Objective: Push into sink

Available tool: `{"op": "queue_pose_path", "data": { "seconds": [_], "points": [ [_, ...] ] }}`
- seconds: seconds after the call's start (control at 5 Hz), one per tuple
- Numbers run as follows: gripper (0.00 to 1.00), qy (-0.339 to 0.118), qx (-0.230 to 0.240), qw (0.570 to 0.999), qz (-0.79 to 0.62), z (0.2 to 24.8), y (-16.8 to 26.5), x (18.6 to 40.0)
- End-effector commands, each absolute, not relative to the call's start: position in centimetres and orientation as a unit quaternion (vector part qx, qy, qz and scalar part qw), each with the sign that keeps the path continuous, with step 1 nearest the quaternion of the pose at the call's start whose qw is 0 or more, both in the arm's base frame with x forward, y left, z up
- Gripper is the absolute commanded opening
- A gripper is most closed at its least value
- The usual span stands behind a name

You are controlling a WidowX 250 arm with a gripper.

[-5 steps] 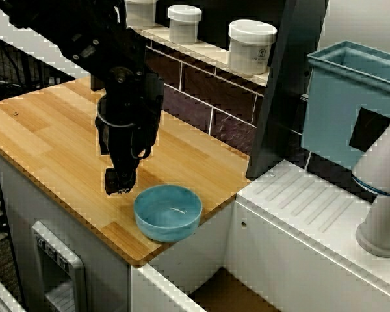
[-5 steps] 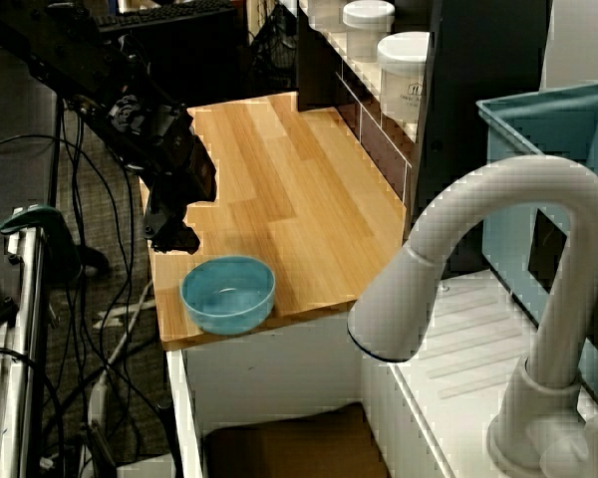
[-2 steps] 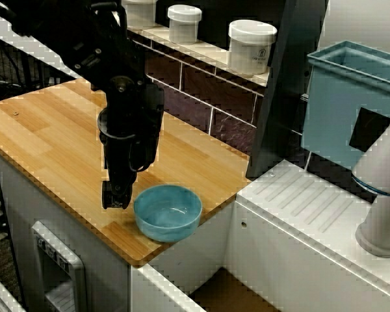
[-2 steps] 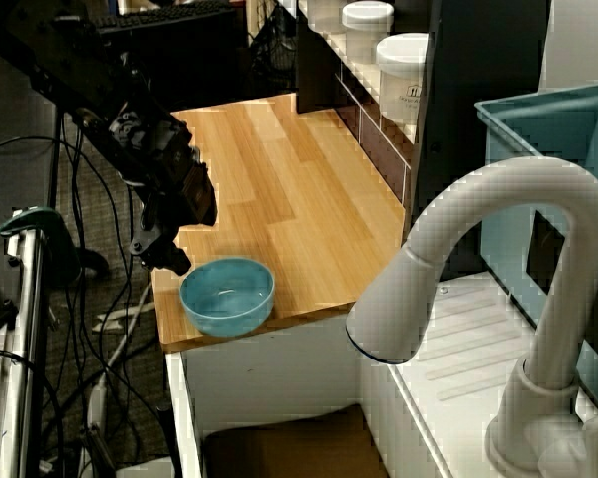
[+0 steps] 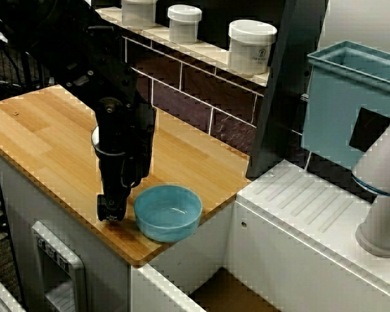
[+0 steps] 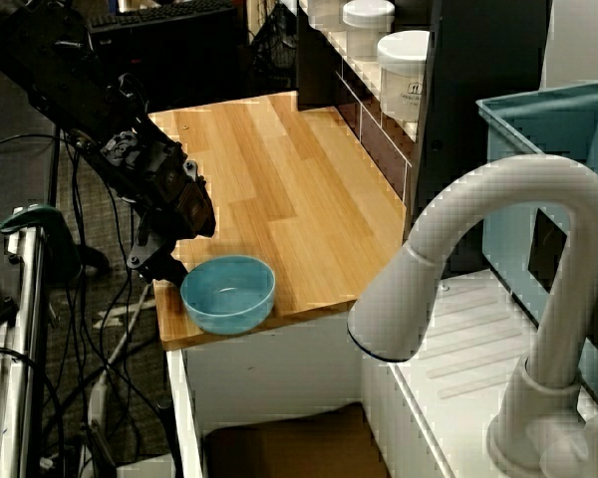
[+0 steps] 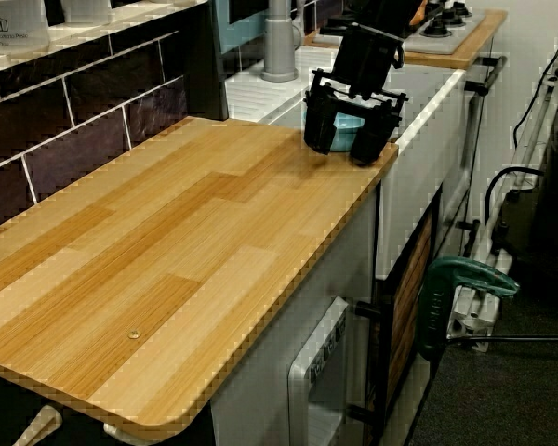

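Lowered to the wooden counter [image 5: 58, 140], the gripper [image 5: 112, 209] is set just to the left of the small blue bowl [image 5: 168, 212], on the side away from the sink [image 5: 231, 292]. In the end-on view from the counter's far side, its 2 fingers [image 7: 318, 128] are seen spread apart with the bowl visible between them, so the claw is judged open and gripping nothing. Whether a finger already touches the bowl's wall cannot be told.

The bowl is seen upright near the right end of the counter, close to the front edge, with the sink's brown floor below and to the right of that corner. Beyond the sink a white ribbed drainboard [image 5: 312, 208], a faucet [image 6: 498, 299] and a teal tub [image 5: 351, 104] are placed; 3 white jars [image 5: 251, 45] are lined on the shelf behind.

The step in hand is judged to be positioning behind the bowl, with the push itself not yet made. A level sweep rightward is called for next, kept low against the bowl's side so it slides off the counter end into the basin rather than tipping or slipping off the front edge.
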State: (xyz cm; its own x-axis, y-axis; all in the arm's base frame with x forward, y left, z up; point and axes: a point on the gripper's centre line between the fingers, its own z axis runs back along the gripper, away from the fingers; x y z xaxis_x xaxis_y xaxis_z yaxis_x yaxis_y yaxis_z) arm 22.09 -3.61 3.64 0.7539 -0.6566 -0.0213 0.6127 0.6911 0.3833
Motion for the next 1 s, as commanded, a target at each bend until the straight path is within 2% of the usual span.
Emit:
{"op": "queue_pose_path", "data": {
  "seconds": [0.0,0.4,0.8],
  "points": [
    [1.00,-0.076,0.184,0.918,-0.344,4.5,-5.8,24.0],
    [1.00,-0.075,0.173,0.916,-0.353,4.7,-7.3,25.7],
    [1.00,-0.065,0.158,0.917,-0.360,4.6,-8.5,26.6]
  ]
}}
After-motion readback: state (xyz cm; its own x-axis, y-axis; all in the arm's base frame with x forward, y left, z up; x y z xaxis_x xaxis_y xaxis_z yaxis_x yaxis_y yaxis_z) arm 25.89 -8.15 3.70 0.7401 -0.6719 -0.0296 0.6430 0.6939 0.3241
